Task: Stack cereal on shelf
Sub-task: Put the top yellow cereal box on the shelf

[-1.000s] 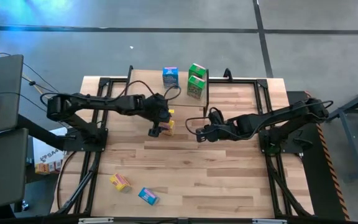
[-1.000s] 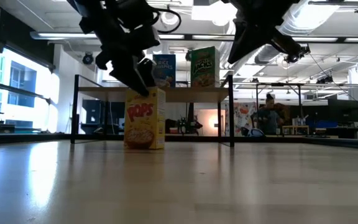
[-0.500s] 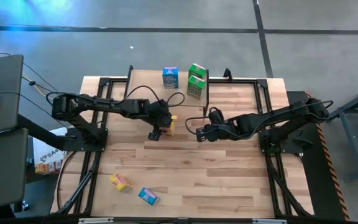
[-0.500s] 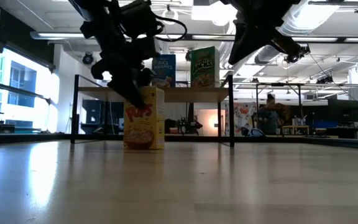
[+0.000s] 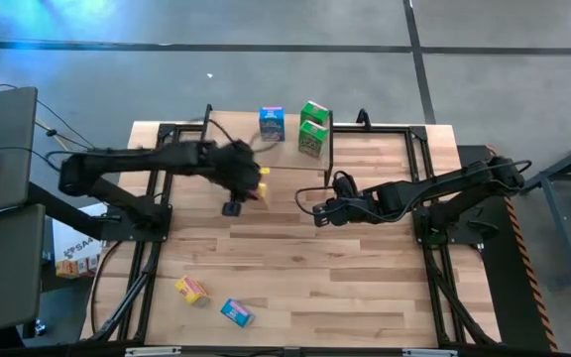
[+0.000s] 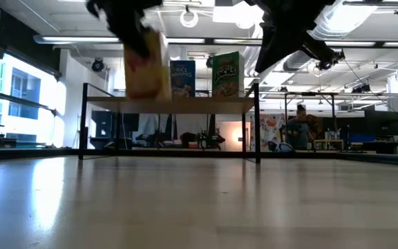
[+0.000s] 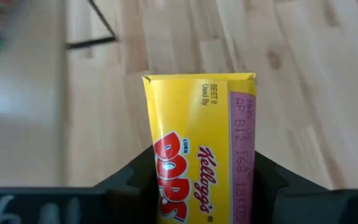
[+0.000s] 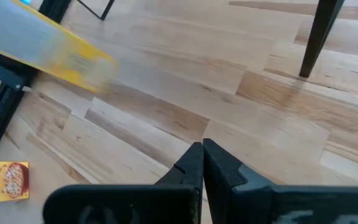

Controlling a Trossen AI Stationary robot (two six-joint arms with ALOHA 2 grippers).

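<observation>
A yellow cereal box [image 7: 194, 130] with red "Pops" lettering sits between the fingers of my left gripper [image 5: 249, 188], which is shut on it. In the low view the box [image 6: 147, 66] hangs tilted at about the height of the shelf top [image 6: 171, 104]. On the shelf stand a blue box [image 5: 272, 123] and two green boxes [image 5: 313, 138]. My right gripper [image 5: 317, 213] hovers shut over the table's middle and holds nothing. My left gripper pinches the yellow box between its two fingers [image 7: 126, 183], one on each side of the box near its end toward the wrist [image 7: 244, 171]. The rest of the box sticks out past the fingers. It is lifted clear of the table and tilted.
A second yellow box [image 5: 191, 290] and a blue box [image 5: 236, 312] lie flat near the table's front left. The shelf's black legs [image 5: 330, 149] stand just behind the grippers. Bare tabletop [image 5: 365, 278] lies at the front right. A person [image 6: 297, 128] is far off in the room.
My left gripper has come down around the yellow box standing on the table, shut on it and gone up and a little toward the table's left. The box, upright before, now hangs tilted, clear of the table, level with the shelf top.
</observation>
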